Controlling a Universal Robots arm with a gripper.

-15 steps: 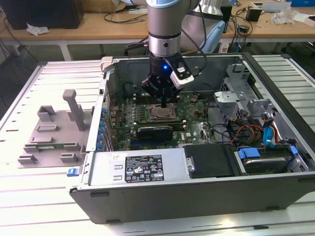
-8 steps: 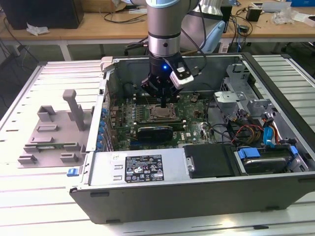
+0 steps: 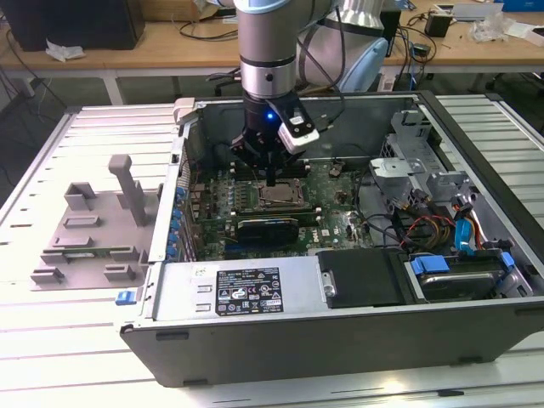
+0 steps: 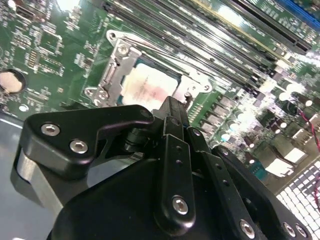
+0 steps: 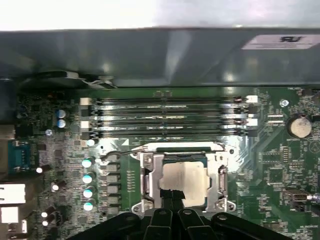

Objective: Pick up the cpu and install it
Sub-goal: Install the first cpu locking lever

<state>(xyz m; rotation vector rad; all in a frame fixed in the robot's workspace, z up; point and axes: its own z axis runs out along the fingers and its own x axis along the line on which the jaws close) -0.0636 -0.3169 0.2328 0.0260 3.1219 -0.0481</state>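
Closed claw poised over the cpu in its socket

The gripper (image 3: pixel 270 180) hangs inside the open computer case (image 3: pixel 340 336). In both wrist views its fingertips (image 5: pixel 173 196) are drawn together with nothing between them. They stand over the cpu (image 5: pixel 182 177) at its edge away from the memory slots (image 5: pixel 170 117); whether they touch it cannot be told. The cpu (image 4: pixel 150 87) lies flat in the socket frame (image 5: pixel 150 182) on the motherboard (image 3: pixel 336 208), pale metal top up and edges square with the frame. It looks nearly square, so no long axis stands out. The grey fixture (image 3: pixel 85 234) sits outside the case, at the exterior view's left.
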